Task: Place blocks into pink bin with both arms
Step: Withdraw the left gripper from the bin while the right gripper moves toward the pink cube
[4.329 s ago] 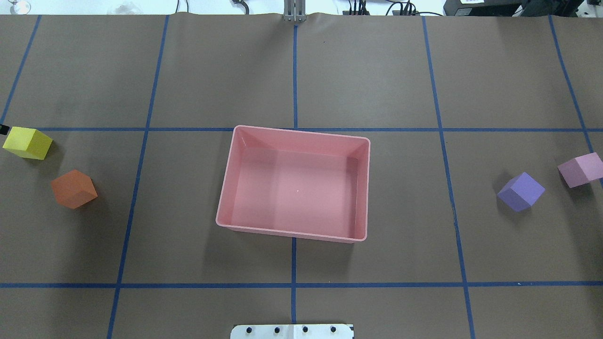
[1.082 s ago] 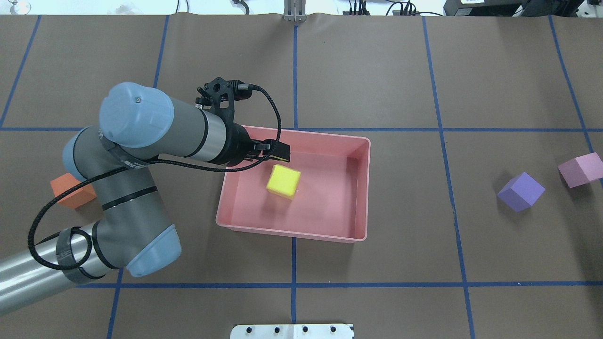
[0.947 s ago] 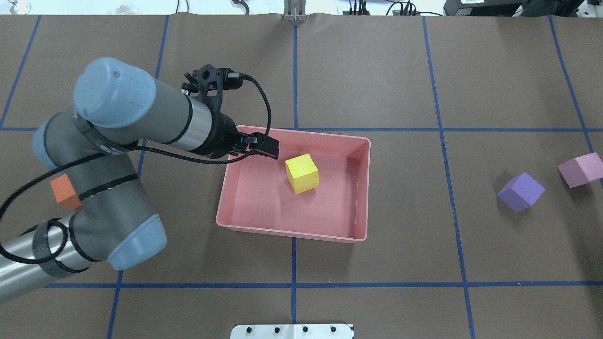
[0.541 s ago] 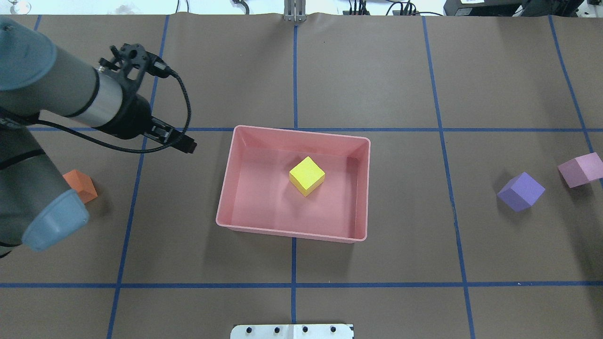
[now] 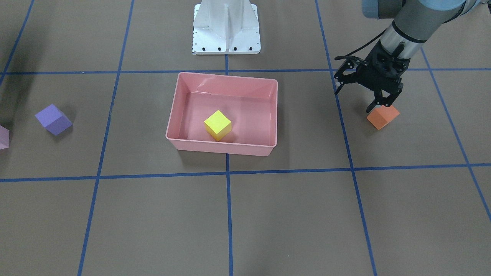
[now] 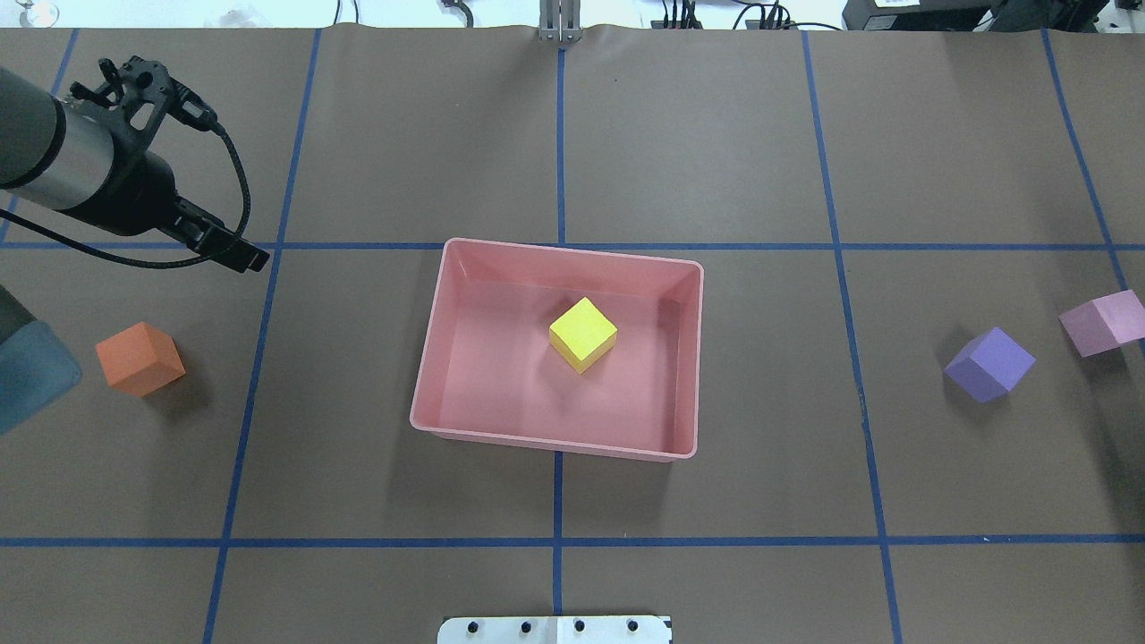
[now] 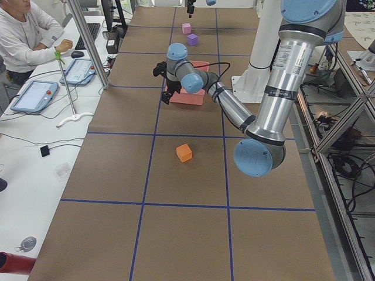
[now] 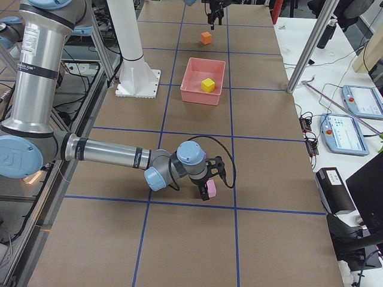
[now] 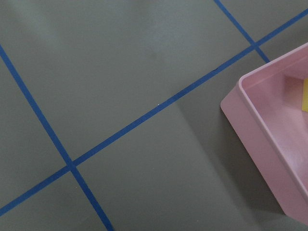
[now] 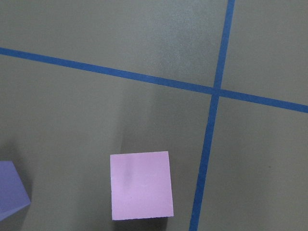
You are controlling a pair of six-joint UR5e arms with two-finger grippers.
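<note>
The pink bin (image 6: 555, 442) sits mid-table with the yellow cube (image 6: 582, 333) resting inside it; both also show in the front view, the bin (image 5: 222, 148) and the cube (image 5: 218, 124). My left gripper (image 5: 356, 96) is open and empty, raised above the table between the bin and the orange cube (image 6: 139, 358). The purple cube (image 6: 988, 363) and light pink cube (image 6: 1102, 322) lie at the right. My right gripper (image 8: 206, 184) hovers over the light pink cube (image 10: 141, 185); it is open.
The white base plate (image 6: 555, 629) is at the near table edge. Blue tape lines grid the brown table cover. An operator (image 7: 23, 35) sits at a side desk with tablets (image 7: 35, 96) beyond the table's far edge.
The left gripper let go of the yellow cube in the bin, then pulled back left and away. The cube tumbled and settled. The orange cube is uncovered again.
</note>
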